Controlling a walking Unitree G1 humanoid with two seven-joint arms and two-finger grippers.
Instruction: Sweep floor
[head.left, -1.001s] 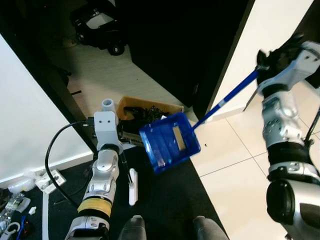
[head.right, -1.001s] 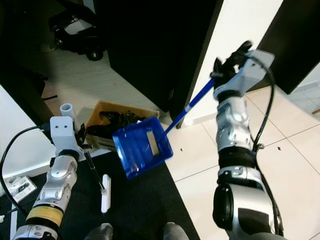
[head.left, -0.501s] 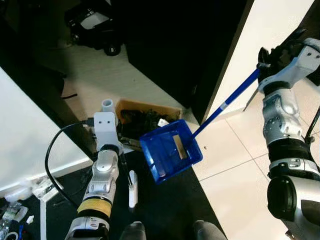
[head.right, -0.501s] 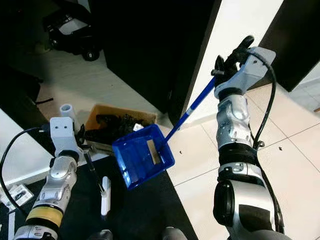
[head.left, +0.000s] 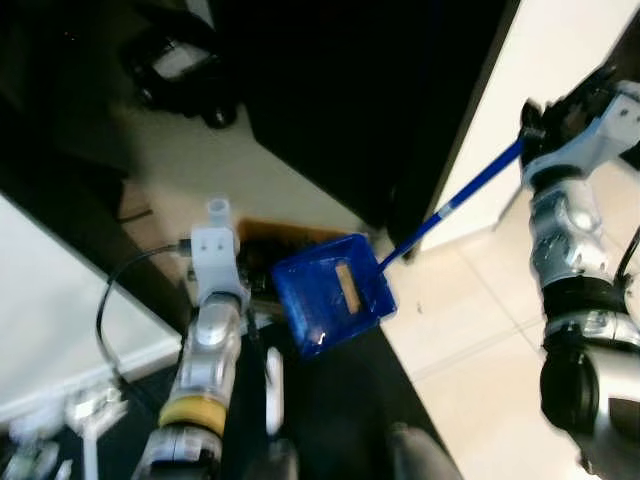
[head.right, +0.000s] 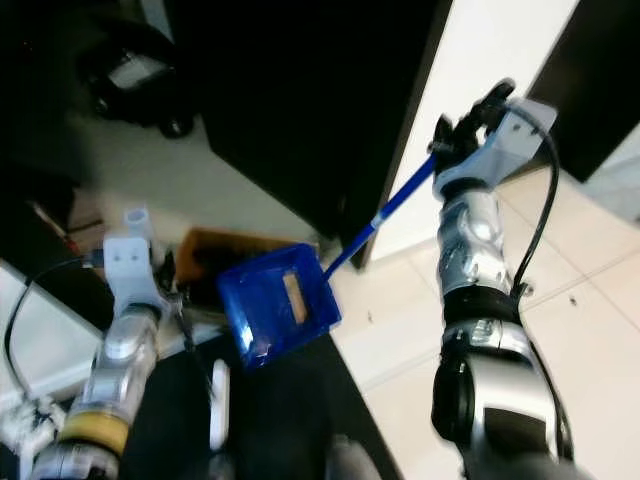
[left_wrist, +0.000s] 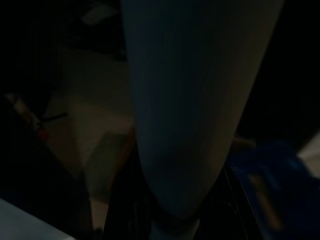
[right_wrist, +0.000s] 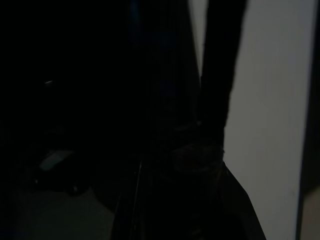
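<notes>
A blue dustpan (head.left: 330, 298) hangs tilted just above the floor, its pan facing me with a pale strip inside. Its long blue handle (head.left: 465, 195) runs up to my right gripper (head.left: 535, 125), which is shut on the handle's top end by the white wall. My left gripper (head.left: 243, 298) is low at the left, shut on a broom. The broom's pale grip (left_wrist: 190, 110) looms close in the left wrist view. A thin dark shaft leads down to the white broom head (head.left: 272, 375) on the black mat.
A brown cardboard box (head.left: 262, 238) of dark clutter sits on the floor behind the dustpan. A tall dark door panel (head.left: 380, 100) stands ahead, with a black wheeled device (head.left: 185, 70) at the far left. Pale tiles (head.left: 470, 330) lie to the right. A black cable (head.left: 110, 310) loops at my left arm.
The whole picture has shifted and blurred, so the camera is moving. The dustpan now covers more of the box's right side. Both grippers keep their holds.
</notes>
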